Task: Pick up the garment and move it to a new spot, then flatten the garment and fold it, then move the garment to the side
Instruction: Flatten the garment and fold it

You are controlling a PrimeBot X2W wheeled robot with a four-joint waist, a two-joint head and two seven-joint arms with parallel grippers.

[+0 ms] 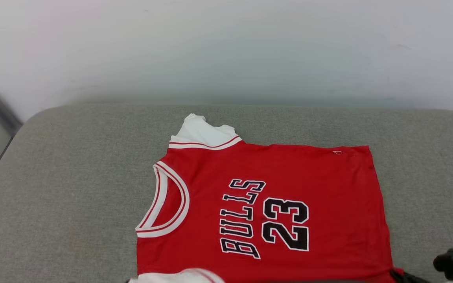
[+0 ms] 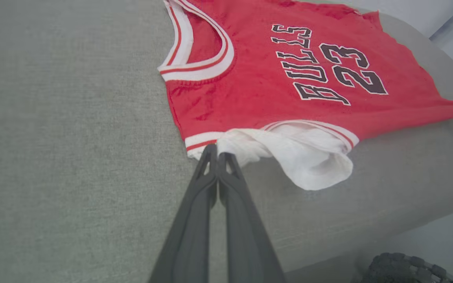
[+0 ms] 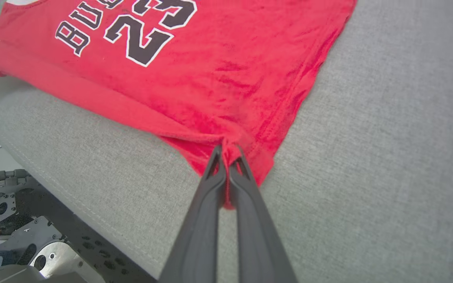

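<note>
- The garment [image 1: 281, 196] lies face up on a grey cushion [image 1: 53, 196], spread out ahead of both end effectors, with its lettering [image 1: 264, 218] showing.
- The left end effector [image 2: 217, 151] is clenched on the garment where the striped trim meets the near sleeve [image 2: 309, 157]. That white sleeve bunches just to the right of its fingertips and droops toward the cushion's edge.
- The right end effector [image 3: 228, 155] is clenched on the near hem corner [image 3: 250, 157]. Red cloth puckers at its tips and shows between its fingers.
- The far sleeve [image 1: 203, 131] is crumpled at the edge farthest from both end effectors.
- Judged from how it lies, the garment has been set down at a spot and is largely flat, so this looks like the flattening step or the start of the fold.
- Left to do: smooth the two sleeves, fold the garment, then move it to the side. No fold is visible yet.
</note>
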